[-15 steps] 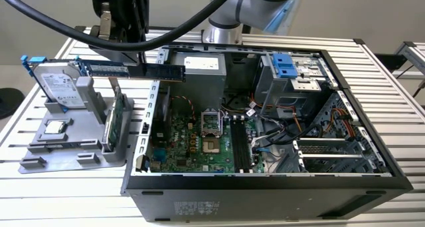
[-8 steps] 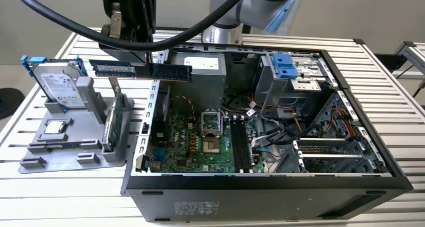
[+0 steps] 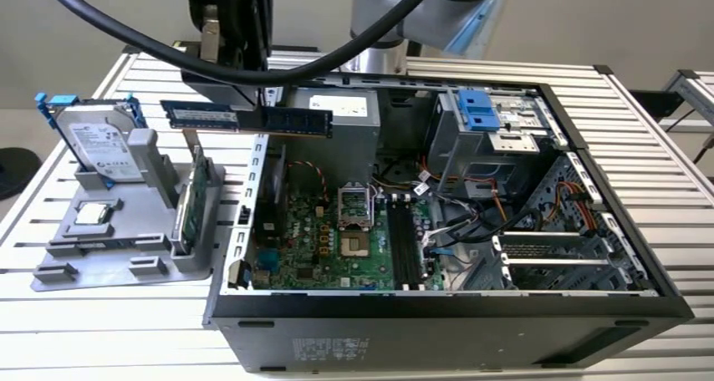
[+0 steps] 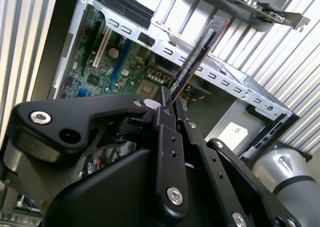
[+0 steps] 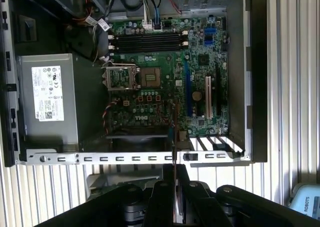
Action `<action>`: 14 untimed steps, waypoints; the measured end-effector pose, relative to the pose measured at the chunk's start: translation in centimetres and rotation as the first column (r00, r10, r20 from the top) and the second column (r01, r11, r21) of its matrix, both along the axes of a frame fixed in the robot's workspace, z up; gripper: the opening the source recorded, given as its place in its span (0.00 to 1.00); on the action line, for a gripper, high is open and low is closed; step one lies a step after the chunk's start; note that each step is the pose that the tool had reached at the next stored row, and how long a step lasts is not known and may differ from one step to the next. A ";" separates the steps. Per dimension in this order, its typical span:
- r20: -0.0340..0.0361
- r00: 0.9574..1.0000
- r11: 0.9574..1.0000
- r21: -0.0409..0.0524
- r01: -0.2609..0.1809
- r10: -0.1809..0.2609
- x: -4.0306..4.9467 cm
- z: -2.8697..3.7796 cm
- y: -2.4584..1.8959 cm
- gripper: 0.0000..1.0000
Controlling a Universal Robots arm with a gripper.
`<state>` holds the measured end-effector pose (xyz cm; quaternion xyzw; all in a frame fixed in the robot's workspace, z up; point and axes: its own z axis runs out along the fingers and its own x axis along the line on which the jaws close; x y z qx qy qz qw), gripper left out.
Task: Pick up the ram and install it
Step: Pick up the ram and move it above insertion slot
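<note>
Exterior view: the gripper (image 3: 250,105) is closed on the ram (image 3: 296,120), pinching it near mid-length. The stick hangs level in the air over the wall of the open computer case (image 3: 446,310) on the exterior view's left, between the grey parts stand (image 3: 123,264) and the memory slots (image 3: 400,243), well apart from the slots. White labels on the ram and on the hard drive (image 3: 106,147) carry print too small to make out. Second wrist view: the fingers (image 4: 165,132) clamp the ram (image 4: 200,52) with no visible gap. First wrist view: the ram (image 5: 175,132) shows edge-on, crosswise to the slots (image 5: 147,41), which look empty. Judgement: a sound carry needs a firm, level grip, alignment with the slots, and clearance from wall and cables. The power supply (image 5: 47,93) label is illegible.
</note>
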<state>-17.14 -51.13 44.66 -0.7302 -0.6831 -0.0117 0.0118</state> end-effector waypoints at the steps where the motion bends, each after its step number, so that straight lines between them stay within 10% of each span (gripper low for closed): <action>1: 0.000 1.000 1.000 0.000 0.000 0.000 0.10 0.00 0.00 0.00; 14: 0.000 1.000 1.000 0.000 0.000 0.000 1.28 0.01 0.00 0.00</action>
